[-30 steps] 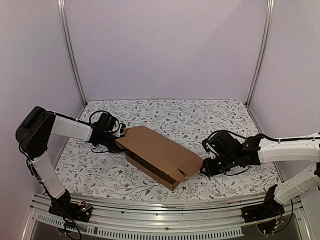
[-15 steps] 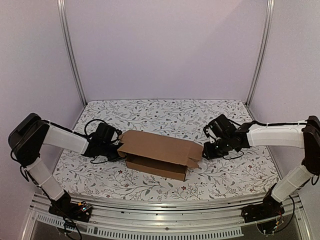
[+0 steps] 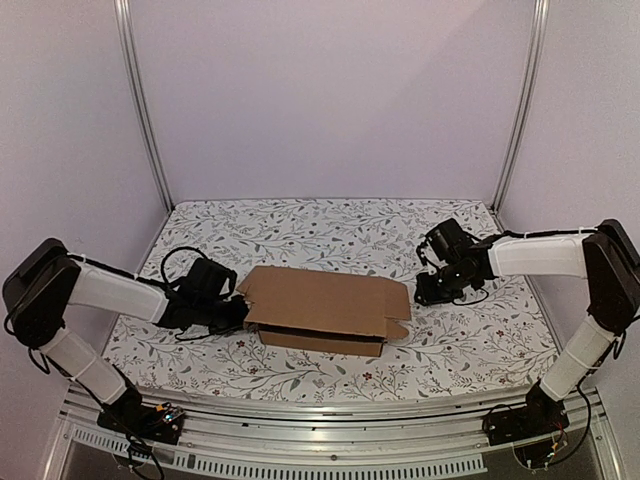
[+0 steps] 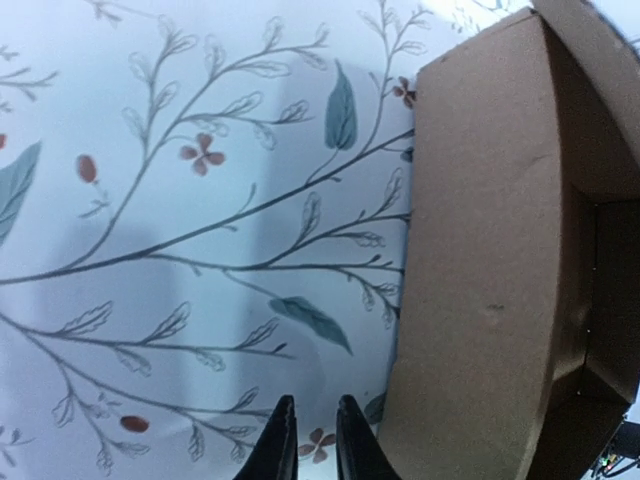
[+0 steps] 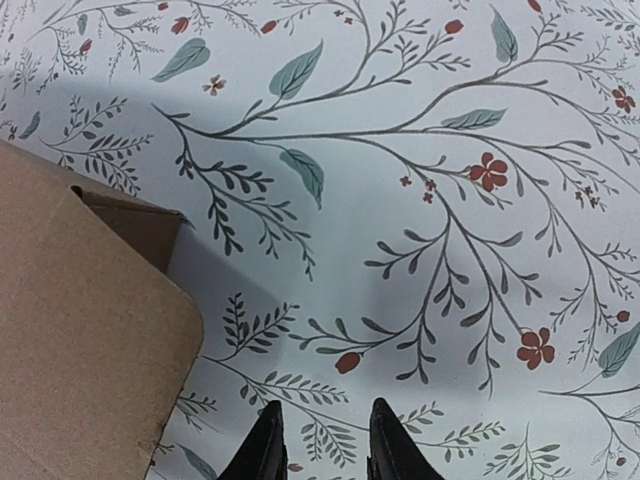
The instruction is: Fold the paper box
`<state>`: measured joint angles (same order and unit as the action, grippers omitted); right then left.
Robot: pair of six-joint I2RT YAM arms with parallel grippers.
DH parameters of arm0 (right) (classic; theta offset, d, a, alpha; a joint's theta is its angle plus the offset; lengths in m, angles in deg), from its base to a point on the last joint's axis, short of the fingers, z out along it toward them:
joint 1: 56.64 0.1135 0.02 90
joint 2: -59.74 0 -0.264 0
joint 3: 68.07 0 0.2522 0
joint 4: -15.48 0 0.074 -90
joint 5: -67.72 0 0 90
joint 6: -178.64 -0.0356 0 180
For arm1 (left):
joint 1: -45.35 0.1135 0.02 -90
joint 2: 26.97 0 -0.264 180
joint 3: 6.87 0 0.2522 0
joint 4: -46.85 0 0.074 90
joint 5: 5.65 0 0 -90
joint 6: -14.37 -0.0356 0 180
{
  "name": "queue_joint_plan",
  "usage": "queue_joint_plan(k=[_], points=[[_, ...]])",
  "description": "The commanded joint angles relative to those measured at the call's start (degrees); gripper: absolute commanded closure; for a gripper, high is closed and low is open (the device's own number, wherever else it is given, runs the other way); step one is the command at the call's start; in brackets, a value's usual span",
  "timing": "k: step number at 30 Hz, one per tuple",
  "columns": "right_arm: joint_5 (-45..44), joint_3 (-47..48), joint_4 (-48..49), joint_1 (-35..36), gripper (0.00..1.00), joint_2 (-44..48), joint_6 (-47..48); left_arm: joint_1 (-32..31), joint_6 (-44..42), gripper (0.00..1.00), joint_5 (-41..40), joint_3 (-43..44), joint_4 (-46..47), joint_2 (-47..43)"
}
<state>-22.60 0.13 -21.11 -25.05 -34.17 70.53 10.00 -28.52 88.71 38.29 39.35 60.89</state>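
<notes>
Cardboard of the paper box [image 3: 325, 305] lies mid-frame in the top view, long axis left to right between 2 empty claws: left gripper [image 4: 315, 445] barely parted just beside its left end, right gripper [image 5: 325, 445] wider open, slightly farther off the right end.

— Where are we finding room to pass?

— We are seeing free desk [image 3: 330, 225] stretching behind the paper box [image 3: 325, 300] and along its near side.

— And what are we counting as being in the way?

— The box is lying mid-desk, just beside the left end effector [image 4: 310, 430] and near the right end effector [image 5: 322, 425]. Walls and two metal posts [image 3: 143, 110] are closing off the back and sides.
</notes>
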Motion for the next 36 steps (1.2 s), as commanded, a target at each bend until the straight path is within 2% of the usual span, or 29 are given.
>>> queue_joint_plan(k=[1,6,10,22,24,26,31,36], points=[[-4.64,0.63,-2.16,-0.66,0.73,0.95,1.39,-0.59,-0.02,0.84,-5.93,-0.53,-7.98,-4.91],[-5.91,-0.55,-3.6,-0.66,0.7,4.44,1.32,-0.51,-2.82,0.78,-13.38,1.53,-18.55,-11.44],[-4.87,-1.45,-4.45,-0.67,0.66,8.07,1.64,-0.45,-5.44,0.65,-17.91,3.64,-24.71,-14.72],[-1.47,-6.79,0.94,4.14,0.44,22.59,12.75,-0.15,-16.78,0.34,-25.58,11.67,-34.17,-20.68],[-0.38,-9.14,4.24,5.4,0.34,24.94,14.78,-0.08,-19.09,0.31,-26.83,13.82,-36.12,-22.27],[-1.23,-9.46,4.98,7.0,0.3,27.11,17.35,-0.02,-21.46,0.28,-27.44,15.63,-37.3,-23.99],[-4.71,-5.15,-2.94,10.06,0.26,29.59,26.28,0.02,-22.09,0.14,-27.94,17.3,-37.56,-28.43],[-8.31,-2.13,-12.88,15.01,0.21,30.48,36.33,0.03,-21.57,0.09,-25.8,15.92,-35.34,-31.73]])
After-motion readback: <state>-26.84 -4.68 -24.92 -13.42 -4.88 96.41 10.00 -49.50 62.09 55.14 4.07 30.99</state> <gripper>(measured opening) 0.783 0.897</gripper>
